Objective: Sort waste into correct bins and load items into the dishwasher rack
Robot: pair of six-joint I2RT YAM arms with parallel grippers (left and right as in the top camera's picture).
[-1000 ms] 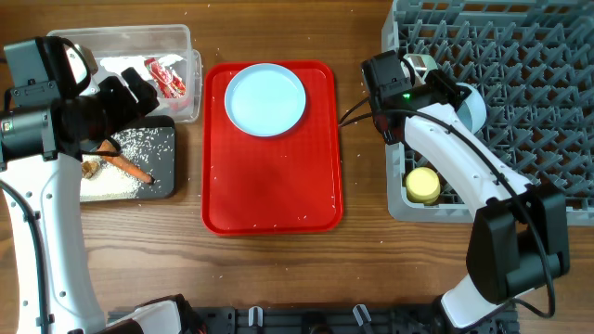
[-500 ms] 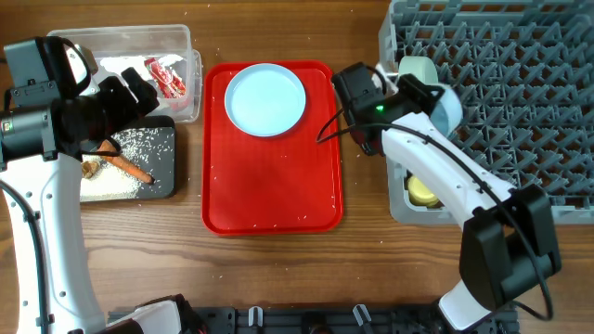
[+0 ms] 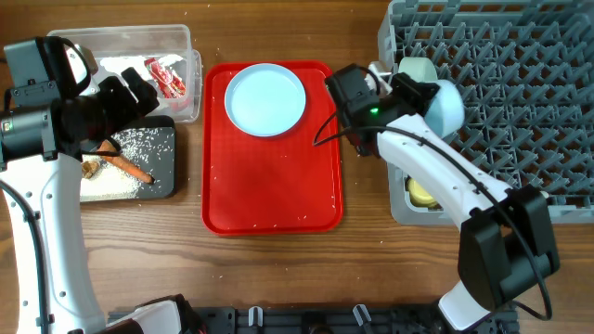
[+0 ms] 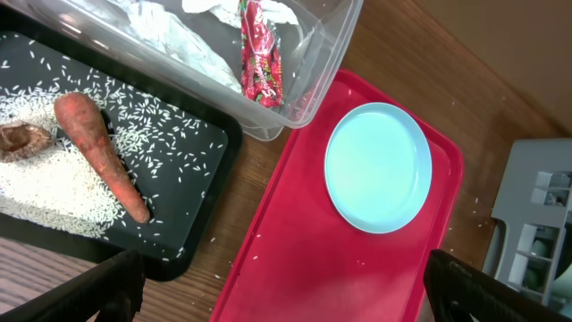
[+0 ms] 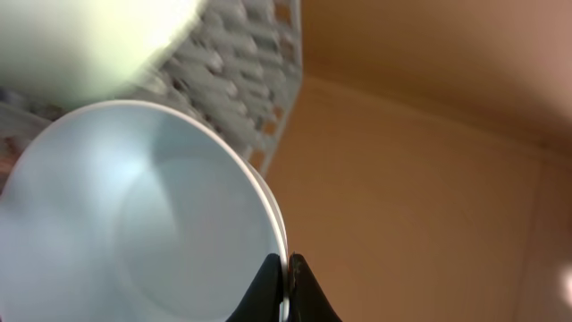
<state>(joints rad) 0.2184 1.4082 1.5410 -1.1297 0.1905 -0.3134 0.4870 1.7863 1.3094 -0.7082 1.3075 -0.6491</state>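
My right gripper is shut on the rim of a pale blue bowl. It holds the bowl on edge at the left side of the grey dishwasher rack. A mint bowl and the yellow cup sit in the rack. The pale blue plate lies on the red tray. My left gripper is open and empty above the bins. The clear tub holds tissue and the red wrapper. The black tray holds the carrot, the brown lump and rice.
The red tray lies between the bins and the rack, with stray rice grains on it and on the wooden table. The right arm reaches across the rack's left edge. The left arm runs down the table's left side.
The right arm has swung left with the bowl, toward the rack's left edge, now partly covering the yellow cup. The left arm has not moved.
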